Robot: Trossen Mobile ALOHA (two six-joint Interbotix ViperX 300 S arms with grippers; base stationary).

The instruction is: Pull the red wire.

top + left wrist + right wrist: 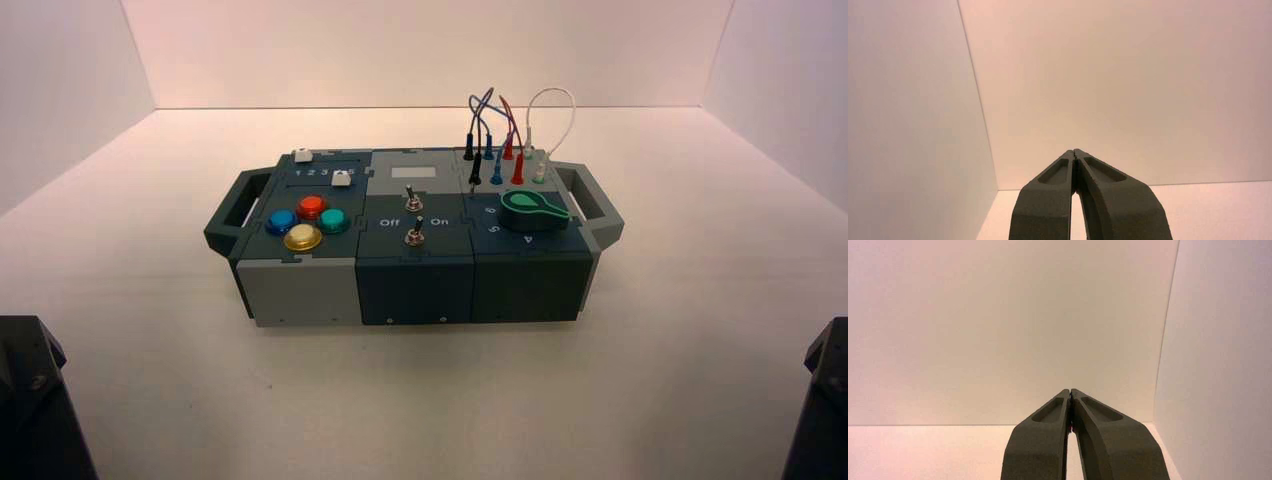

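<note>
High view: the red wire [507, 110] arches over the back right corner of the box [415, 292], its two red plugs seated, one close to the back edge and one nearer the front edge. A blue wire [472, 98] crosses beside it, and a white wire [571, 115] loops nearer the right edge. The right gripper [1071, 391] is closed, tip to tip on nothing, well apart from the box, off beyond its front right corner; the left gripper [1074, 151] is likewise closed and empty, off beyond the front left corner. The right arm looks the better placed. To start the pull well, it should open over the counter [330, 400], come in above the knob [533, 211], and straddle only the red wire, low by a plug, where the blue one is less likely to be caught. A straight upward draw should then free the plug without dragging the box.
</note>
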